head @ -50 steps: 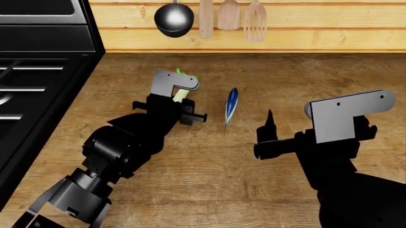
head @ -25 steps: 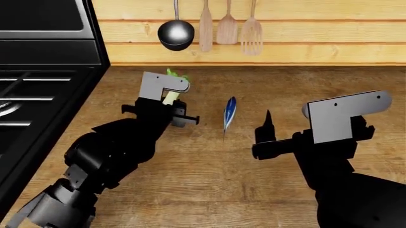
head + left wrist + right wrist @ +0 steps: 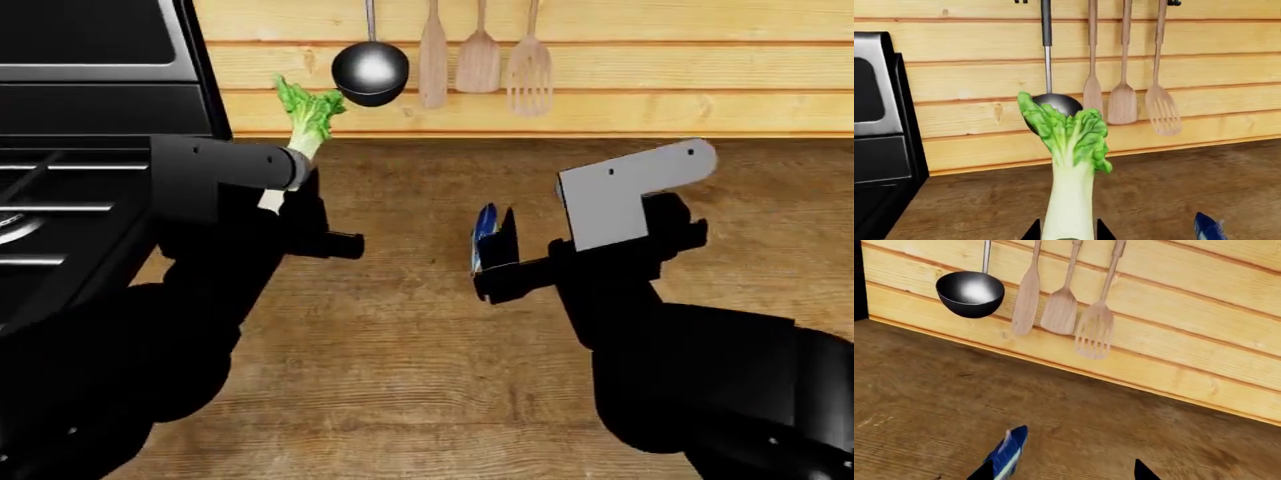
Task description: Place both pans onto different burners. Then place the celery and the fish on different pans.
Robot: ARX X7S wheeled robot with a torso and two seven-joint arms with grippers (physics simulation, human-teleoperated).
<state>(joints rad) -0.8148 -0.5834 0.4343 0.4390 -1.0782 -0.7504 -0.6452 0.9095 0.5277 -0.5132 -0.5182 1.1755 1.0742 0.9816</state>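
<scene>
Head view shows your left pincer [image 3: 296, 205] pinching the celery [image 3: 304, 118] by its white stalk, raised upright beside the stove [image 3: 67, 190]. Your right pincer [image 3: 497, 262], jaws spread, hangs high and to the right of the fish [image 3: 483, 235], which lies on the desk [image 3: 400, 340] pointing lengthwise toward the wall.

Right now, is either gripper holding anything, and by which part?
Left gripper holds the celery by its white stalk's lower end. Right gripper holds nothing; jaws open.
</scene>
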